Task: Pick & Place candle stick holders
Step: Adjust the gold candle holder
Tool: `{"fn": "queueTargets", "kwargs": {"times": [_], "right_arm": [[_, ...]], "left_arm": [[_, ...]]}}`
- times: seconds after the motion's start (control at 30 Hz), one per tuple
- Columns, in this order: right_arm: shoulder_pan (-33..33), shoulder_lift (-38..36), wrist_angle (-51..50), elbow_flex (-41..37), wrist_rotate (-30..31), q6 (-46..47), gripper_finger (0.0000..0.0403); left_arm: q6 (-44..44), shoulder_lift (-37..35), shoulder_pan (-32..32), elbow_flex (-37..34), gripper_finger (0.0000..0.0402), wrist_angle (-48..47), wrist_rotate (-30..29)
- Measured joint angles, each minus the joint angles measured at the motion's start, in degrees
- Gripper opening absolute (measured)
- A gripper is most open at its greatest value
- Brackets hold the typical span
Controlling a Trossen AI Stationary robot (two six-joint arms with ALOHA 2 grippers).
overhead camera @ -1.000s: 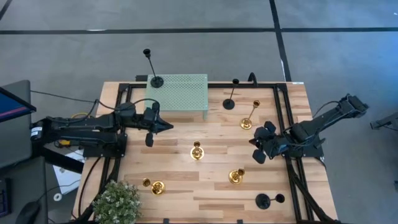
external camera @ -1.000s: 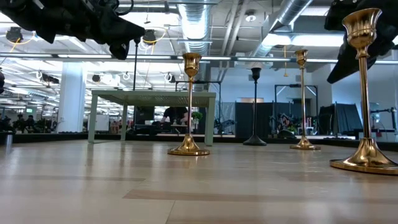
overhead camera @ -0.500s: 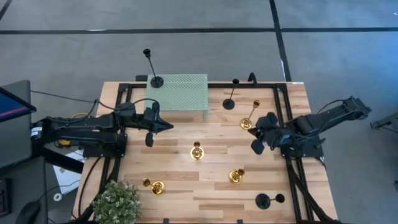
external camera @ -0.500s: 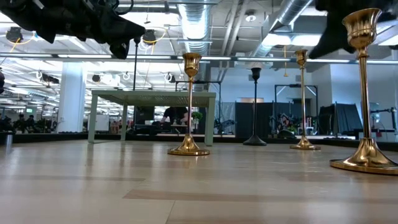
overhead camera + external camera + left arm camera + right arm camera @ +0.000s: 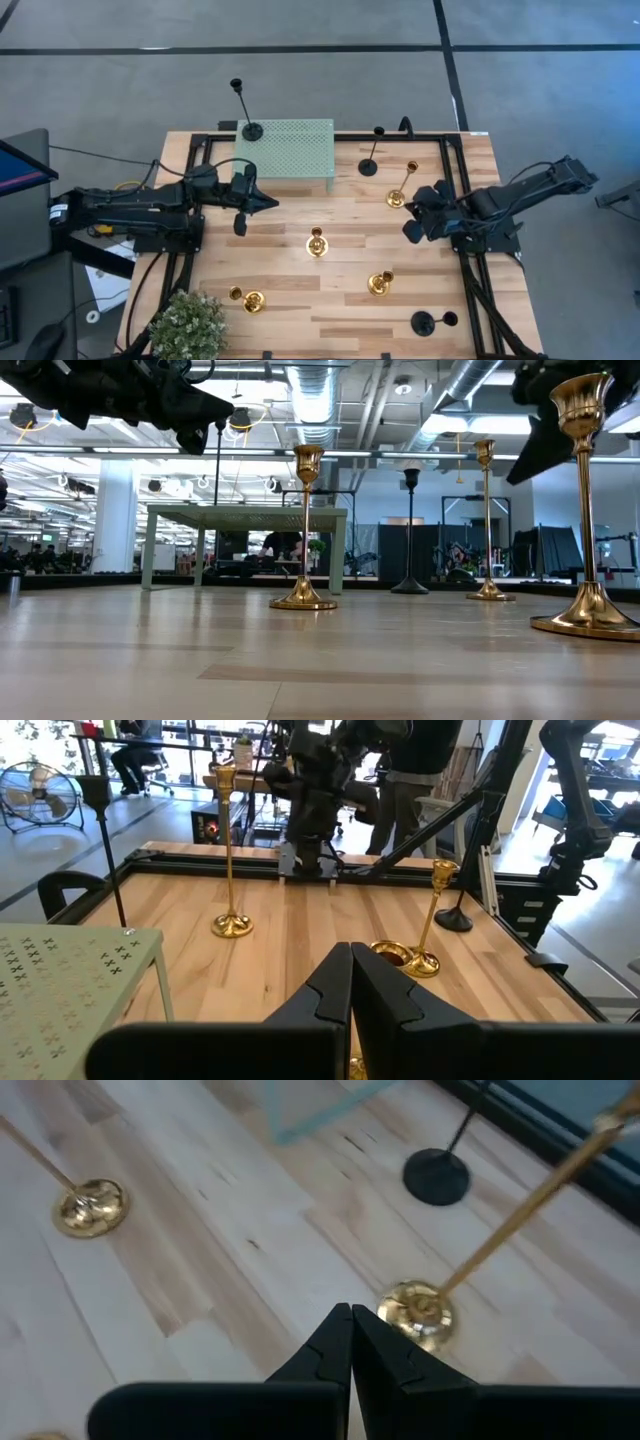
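A tall gold candle stick holder (image 5: pixel 397 198) stands on its round base near the table's far right. My right gripper (image 5: pixel 410 218) hovers shut just beside it, its tips above the base (image 5: pixel 415 1308), touching nothing. Other gold holders stand at mid-table (image 5: pixel 317 243), at the near middle (image 5: pixel 380 284) and at the near left (image 5: pixel 250 299). One black holder (image 5: pixel 252 130) stands on the green mesh stand (image 5: pixel 290 150), one (image 5: pixel 370 167) beside the stand and one (image 5: pixel 423 322) at the near right. My left gripper (image 5: pixel 270 203) waits shut, in the air near the stand.
A potted plant (image 5: pixel 188 325) sits at the table's near left corner. A black frame (image 5: pixel 455 180) runs along the far and right sides. Bare wood lies between the mid-table holder and the left arm.
My right gripper has gone toward the table's far edge, closing in on the tall gold holder at the far right. The holders have kept their places.
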Motion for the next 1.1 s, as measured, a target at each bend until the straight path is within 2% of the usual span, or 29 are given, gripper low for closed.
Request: {"fn": "queueTargets", "kwargs": {"times": [0.37, 0.53, 0.73, 0.93, 1.1], "right_arm": [[-2.3, 0.0, 4.7, -8.2, 1.8, 3.3, 0.0000], [-4.7, 0.0, 8.1, -12.2, 4.8, 3.2, 0.0006], [-8.3, 0.0, 10.2, -12.8, 4.8, 2.7, 0.0065], [-10.7, 0.0, 18.7, -12.8, 4.6, -4.4, 0.0125], [-13.8, 0.0, 22.0, -12.8, 4.7, -7.7, 0.0156]], "left_arm": [[0.0, 0.0, 0.0, 0.0, 0.0005, 0.0, 0.0], [0.0, 0.0, 0.0, 0.0, 0.0005, 0.0, 0.0], [0.0, 0.0, 0.0, 0.0, 0.0005, 0.0, 0.0], [0.0, 0.1, 0.0, 0.0, 0.0005, 0.0, 0.0], [0.0, 0.1, 0.0, 0.0, 0.0005, 0.0, 0.0]]}}
